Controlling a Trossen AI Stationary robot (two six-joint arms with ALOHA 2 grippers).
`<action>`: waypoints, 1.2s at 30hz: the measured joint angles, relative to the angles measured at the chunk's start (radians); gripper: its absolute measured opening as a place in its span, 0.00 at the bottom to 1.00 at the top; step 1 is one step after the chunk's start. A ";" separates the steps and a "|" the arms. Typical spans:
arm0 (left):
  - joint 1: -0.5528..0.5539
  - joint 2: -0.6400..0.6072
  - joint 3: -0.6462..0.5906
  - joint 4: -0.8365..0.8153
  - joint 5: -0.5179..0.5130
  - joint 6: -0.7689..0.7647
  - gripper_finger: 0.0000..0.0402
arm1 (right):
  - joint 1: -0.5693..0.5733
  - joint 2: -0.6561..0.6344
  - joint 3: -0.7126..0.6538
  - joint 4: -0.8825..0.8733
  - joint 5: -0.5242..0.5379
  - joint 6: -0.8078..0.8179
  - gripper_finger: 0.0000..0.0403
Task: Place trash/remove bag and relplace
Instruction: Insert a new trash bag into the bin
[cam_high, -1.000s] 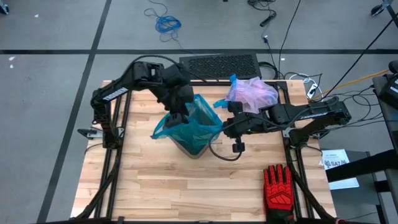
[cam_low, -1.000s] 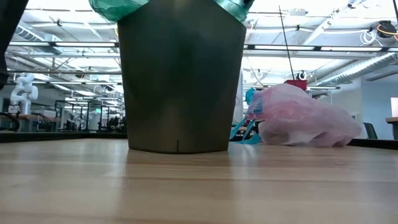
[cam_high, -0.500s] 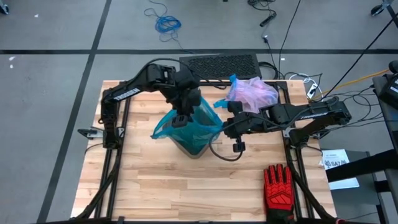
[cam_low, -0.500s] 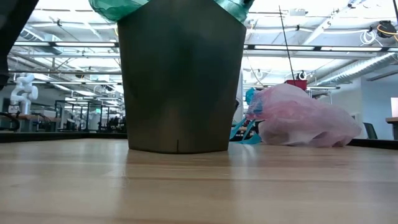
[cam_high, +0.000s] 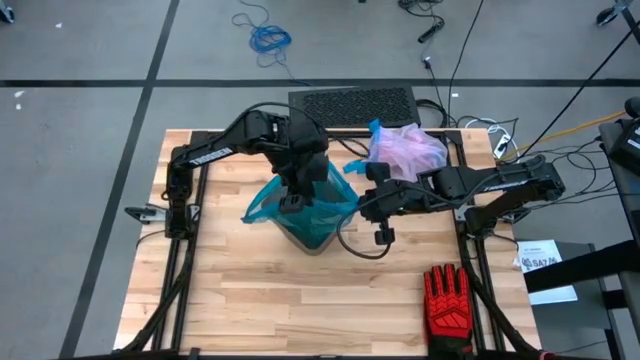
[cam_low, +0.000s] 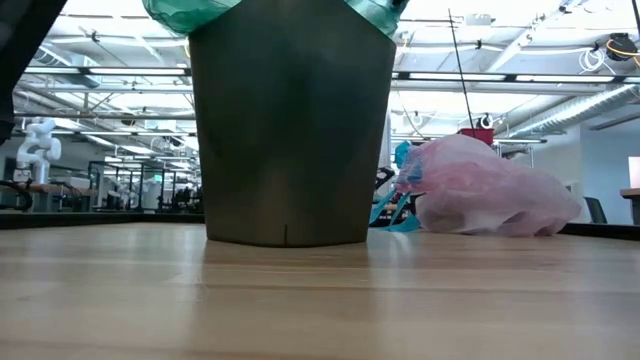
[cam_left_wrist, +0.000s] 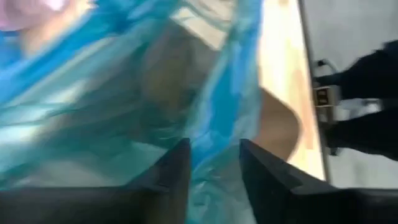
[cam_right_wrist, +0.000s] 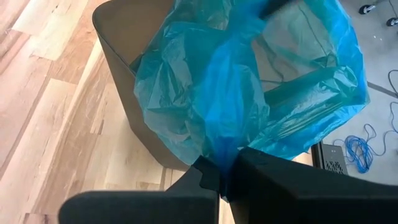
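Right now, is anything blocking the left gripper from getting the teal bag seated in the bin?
Nothing visible does. The left gripper is already at the teal bag, with film between its fingers, over the bin. The right gripper pinches the bag's opposite edge. The pink bag lies aside.

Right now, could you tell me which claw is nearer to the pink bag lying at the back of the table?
Right. The right claw pinches the teal bag just beside the pink bag; the left claw works over the bin's far side.
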 joint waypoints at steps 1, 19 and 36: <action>-0.009 0.000 0.000 0.000 0.021 -0.001 0.28 | 0.000 -0.001 0.000 0.000 0.000 0.000 0.00; -0.125 -0.108 0.000 0.000 -0.259 -0.167 0.01 | 0.000 -0.004 0.000 -0.009 0.003 -0.032 0.00; -0.064 -0.029 0.000 0.000 -0.297 -0.078 0.48 | 0.000 -0.010 0.000 -0.011 0.003 -0.078 0.00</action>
